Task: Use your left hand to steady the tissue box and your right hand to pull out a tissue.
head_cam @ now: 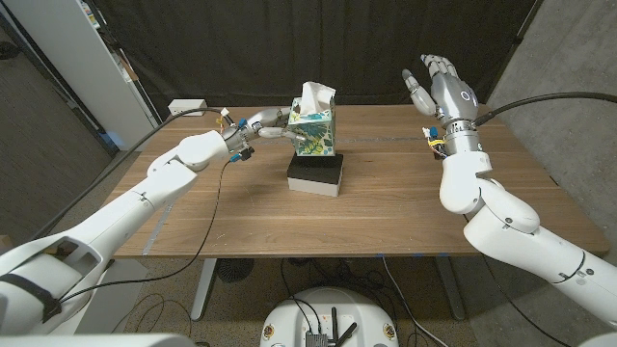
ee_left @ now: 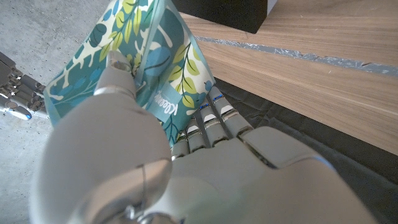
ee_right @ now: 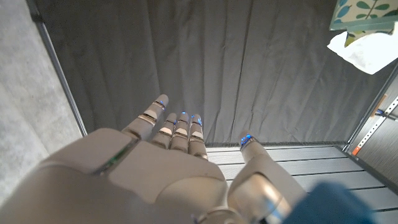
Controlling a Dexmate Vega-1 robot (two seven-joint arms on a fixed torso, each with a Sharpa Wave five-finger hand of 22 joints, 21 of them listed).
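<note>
The left hand [head_cam: 262, 128] grips the tissue box [head_cam: 313, 129] in the air, clear of its block [head_cam: 316, 174], bracing it. The right hand [head_cam: 437, 86] hovers with fingers spread, empty, well apart from the tissue [head_cam: 315, 94], presumably ready to reach.

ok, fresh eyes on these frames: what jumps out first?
The leaf-patterned teal and green tissue box is held up above a black and white block mid-table, a white tissue sticking out of its top. The left hand holds the box's side, fingers against the cardboard in the left wrist view. The right hand is raised in the air to the box's right, fingers spread, holding nothing.
</note>
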